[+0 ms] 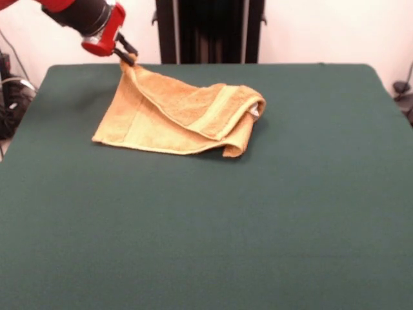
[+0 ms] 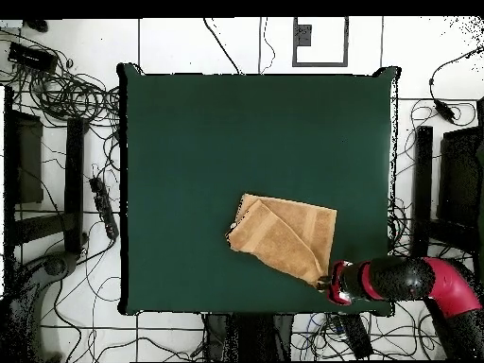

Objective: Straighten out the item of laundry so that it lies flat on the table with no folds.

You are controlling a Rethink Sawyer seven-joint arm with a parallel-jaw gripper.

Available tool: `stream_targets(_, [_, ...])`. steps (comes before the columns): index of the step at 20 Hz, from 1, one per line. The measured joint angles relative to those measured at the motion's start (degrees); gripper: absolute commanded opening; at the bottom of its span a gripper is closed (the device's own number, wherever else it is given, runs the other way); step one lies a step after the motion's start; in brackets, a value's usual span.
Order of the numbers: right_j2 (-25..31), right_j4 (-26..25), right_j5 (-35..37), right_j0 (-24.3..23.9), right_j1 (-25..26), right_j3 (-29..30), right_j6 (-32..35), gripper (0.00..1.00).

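Gripper (image 1: 130, 58) at the end of the red and black arm (image 1: 84, 16) is pinched shut on one corner of the towel (image 1: 177, 116), holding that corner just above the desk's (image 1: 271, 213) far edge in the front view; most of the arm is cut off by the picture's top edge there. On the dark green desk the orange-tan towel lies in the far left part, as the front view shows it, well away from the near edge. It is not flat: a layer is folded over on top, its paler woven band (image 1: 222, 110) running slantwise, and what lies under that fold is hidden. Its long axis runs from the held corner at far left toward the bunched, doubled end at right. A small white tag (image 1: 255, 111) peeps from that right end, too small to read.
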Motion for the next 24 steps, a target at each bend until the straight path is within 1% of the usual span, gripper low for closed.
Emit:
stream_targets(5, [-0.1,-2.3,1.0,0.1,-1.6,-1.0,-2.6,0.00])
stream_targets(11, [-0.6,-4.6,1.9,0.3,-3.9,-2.4,-8.4,0.00])
stream_targets(17, [-1.8,-5.9,1.9,1.0,-5.6,-3.2,-11.7,0.00])
stream_targets(24, [-2.9,-6.7,1.8,2.2,-7.2,-4.0,-13.6,0.00])
